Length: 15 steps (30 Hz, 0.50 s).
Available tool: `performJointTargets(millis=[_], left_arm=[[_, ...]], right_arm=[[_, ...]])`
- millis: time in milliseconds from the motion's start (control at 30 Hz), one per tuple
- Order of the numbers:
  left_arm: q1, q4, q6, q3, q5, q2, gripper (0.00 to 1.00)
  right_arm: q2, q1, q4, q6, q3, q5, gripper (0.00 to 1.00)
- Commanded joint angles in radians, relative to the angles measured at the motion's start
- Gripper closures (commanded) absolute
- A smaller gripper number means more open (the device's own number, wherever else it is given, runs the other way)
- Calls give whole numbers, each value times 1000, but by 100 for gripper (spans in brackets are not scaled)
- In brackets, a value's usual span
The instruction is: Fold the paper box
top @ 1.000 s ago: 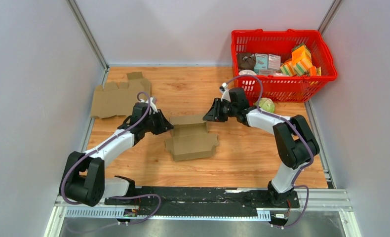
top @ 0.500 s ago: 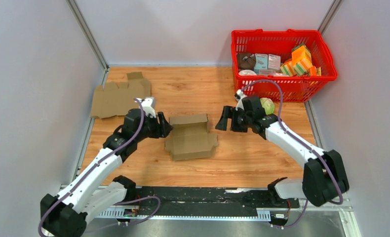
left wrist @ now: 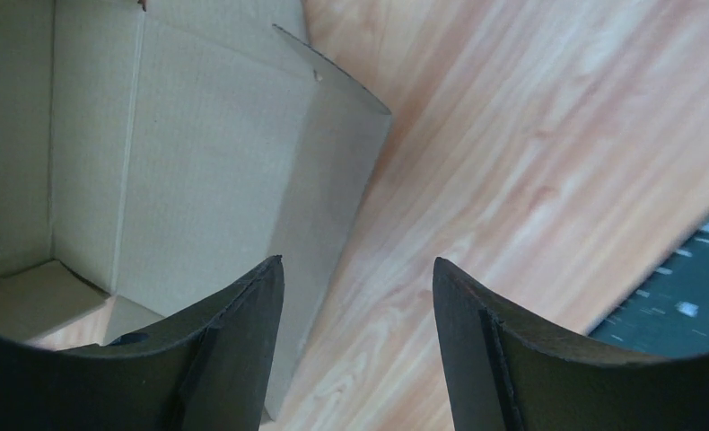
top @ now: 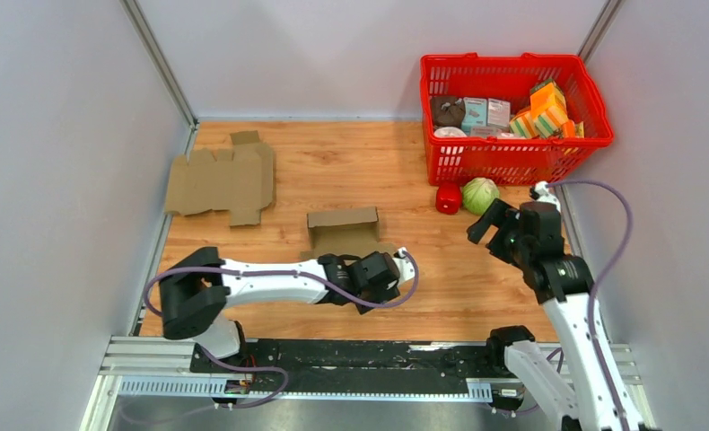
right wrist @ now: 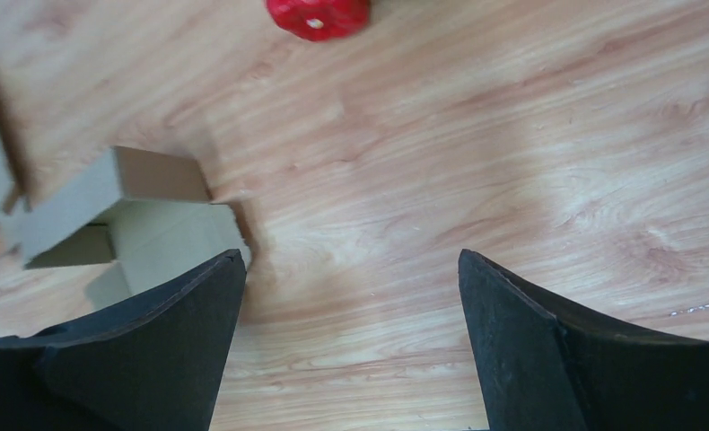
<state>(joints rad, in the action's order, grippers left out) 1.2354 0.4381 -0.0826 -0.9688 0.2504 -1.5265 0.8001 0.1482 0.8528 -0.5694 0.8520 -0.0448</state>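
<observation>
Paper box (top: 343, 226) lies half folded near the middle of the wooden table (top: 360, 162). I see my left gripper (left wrist: 358, 269) over its near edge, jaws apart and holding nothing. My right gripper (right wrist: 351, 260) is to the right (also wide and holding nothing). Farther lie a red object (top: 447, 198), a green cabbage (top: 481, 192) and a flat cardboard sheet (top: 221, 180). The red basket (top: 512, 160) at far right holds small cartons and coloured packs.

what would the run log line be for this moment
task: fold box | box: partly folded, on table | left gripper: open, by box's near side | right gripper: open, clear of box, holding nothing
</observation>
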Motion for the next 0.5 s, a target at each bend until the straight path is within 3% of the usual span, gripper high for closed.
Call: performJointTargets(millis=[0,167,267,367,400,467], left_arm=[[10,30,110,-77,159,-89,31],[18,71,115,-149,239,-207,38],[18,85,101,-177,306,-231,49],[18,105,112,-209,288,-257,68],[18,112,118,-218,291,-265,79],[18,129,138,-237,302,-271,87]], right_arm=[[-131,-2,68,-29,47,-50,9],[-156,-2,69,-30,41,-40,9],[-125,-2,69,-35,13,-64,8],[-76,-2,95,-47,15,-70,7],[-40,-2,116,-49,51,-81,7],[-19,-2,164,-23,82,-84,7]])
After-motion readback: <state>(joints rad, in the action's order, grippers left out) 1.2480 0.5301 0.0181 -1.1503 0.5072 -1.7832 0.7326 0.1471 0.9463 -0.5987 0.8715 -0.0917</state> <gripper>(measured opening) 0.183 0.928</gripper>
